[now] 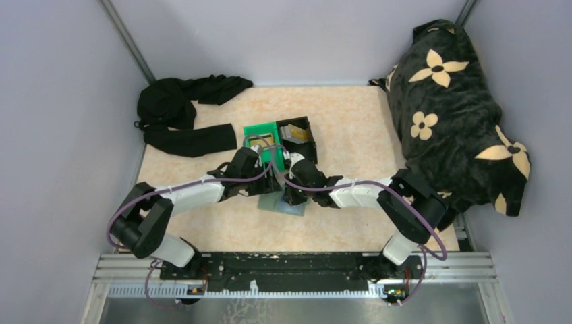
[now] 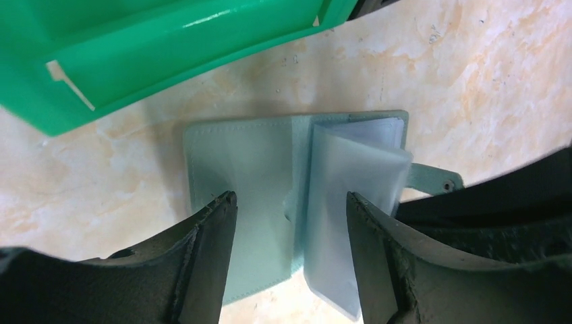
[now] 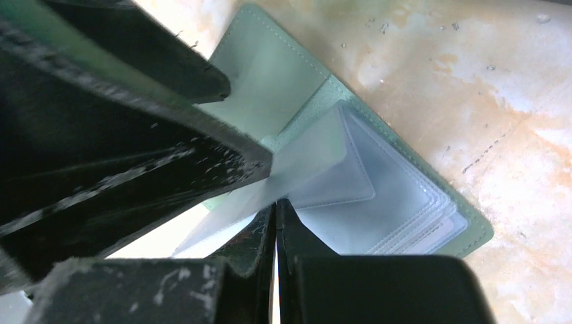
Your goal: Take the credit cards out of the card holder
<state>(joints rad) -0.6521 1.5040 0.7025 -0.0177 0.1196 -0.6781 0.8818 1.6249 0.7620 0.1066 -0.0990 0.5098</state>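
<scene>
Well, from my station the biggest thing is the beige marbled desk (image 1: 351, 115). On its right edge slumps a black blanket (image 1: 459, 128) printed with cream four-petal flowers. A black cloth (image 1: 182, 111) lies crumpled at the far left.

Both arms reach in to the middle of the desk. Just beyond them a green bin (image 1: 260, 128) and a black bin (image 1: 309, 125) sit side by side, touching. A tan thing (image 1: 294, 132) lies in the black bin; I cannot tell whether it is a card.

The holder (image 2: 256, 162) lies open and flat on the desk, just near of the green bin, under both wrists. Its clear sleeves (image 3: 398, 196) fan out from the spine and one leaf stands up. I cannot make out any card in them. A small strap tab (image 2: 435, 179) with a snap sticks out past its edge.

My left end effector (image 2: 290, 197) stands part open over the holder, one finger to either side of the spine, with nothing in it. My right end effector (image 3: 276, 206) is closed tight with its tip at the raised leaf. I cannot tell whether it nips the plastic.
</scene>
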